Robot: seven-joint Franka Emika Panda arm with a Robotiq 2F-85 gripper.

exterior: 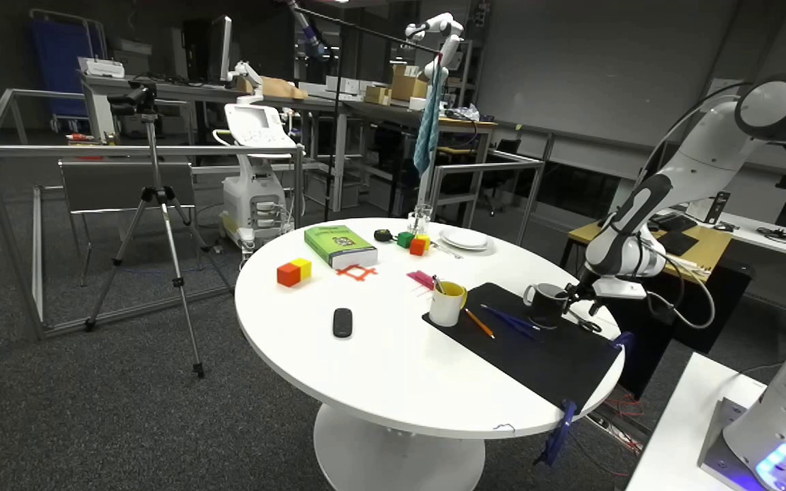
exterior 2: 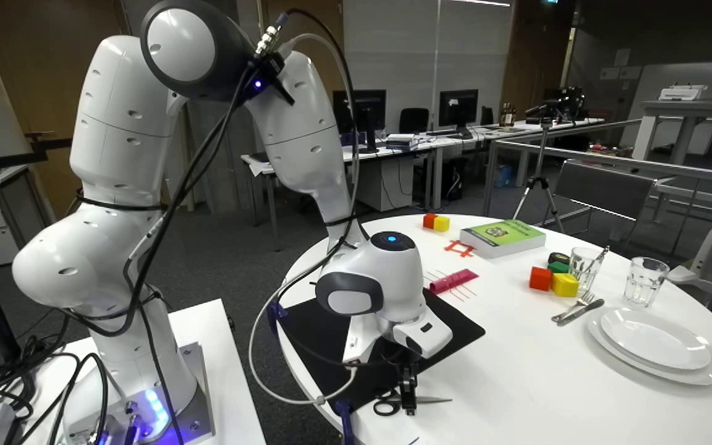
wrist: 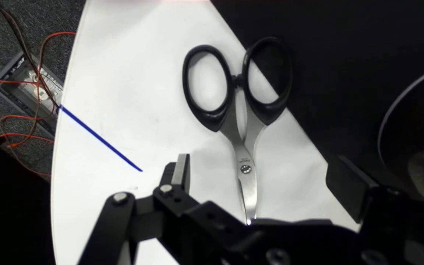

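Nearest in the wrist view, the gripper point(wrist: 265, 176) stands wide, empty; between its jaws, scissors point(wrist: 244, 154) lie near to far on the table point(wrist: 134, 70). In an exterior view their handles point(exterior 2: 387, 400) sit left, blades point(exterior 2: 433, 400) right. In an exterior view, a mug point(exterior: 547, 306) stands left of the jaws.

The scissors point(wrist: 247, 160) pair black handles with silver blades, and the gripper point(wrist: 265, 181) is mostly black. The table point(exterior: 372, 375) is white, the mat point(exterior: 546, 365) plain black. A white mug point(exterior: 443, 310) has a yellow inside and handle. The book point(exterior 2: 504, 236) wears a green cover with a printed emblem — its page edges pale. There are 2 red cubes point(exterior 2: 540, 279), 2 yellow cubes point(exterior 2: 565, 285) and 1 green cube point(exterior: 404, 239). The strip point(exterior 2: 453, 281) is pink, the pencil point(exterior: 479, 324) orange — and the 2 plates point(exterior 2: 652, 339) are plain white.
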